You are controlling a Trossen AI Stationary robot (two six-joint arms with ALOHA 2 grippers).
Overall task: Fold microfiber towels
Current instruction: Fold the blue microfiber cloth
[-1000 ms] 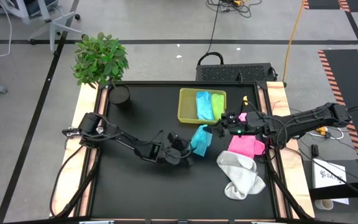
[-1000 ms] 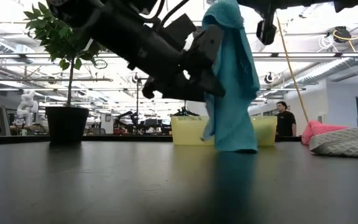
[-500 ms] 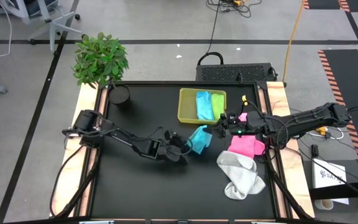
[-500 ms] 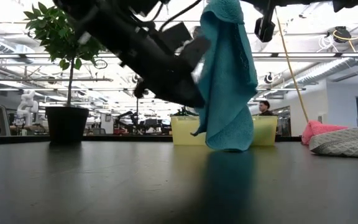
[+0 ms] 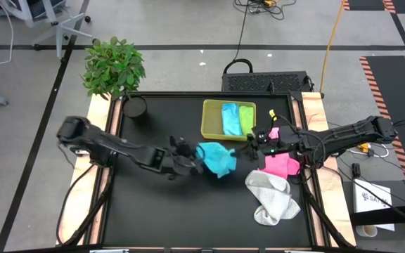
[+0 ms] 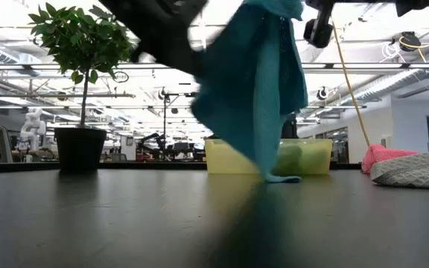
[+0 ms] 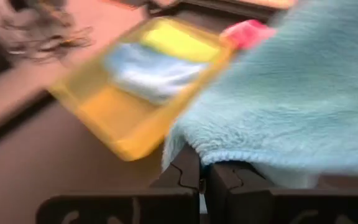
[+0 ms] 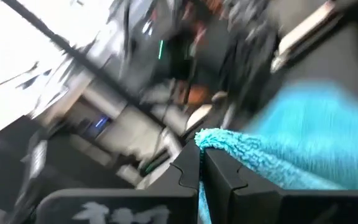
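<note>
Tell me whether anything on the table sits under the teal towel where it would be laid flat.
Nothing visible does. Both grippers, left and right, pinch the teal towel over bare table. The tray, pink towel and white towel lie off to the sides.

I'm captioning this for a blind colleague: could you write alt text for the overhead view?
Two dark robot arms stretch a teal microfiber towel above a black table, left gripper and right gripper each shut on an edge. A pink towel and a white towel lie nearby.
</note>
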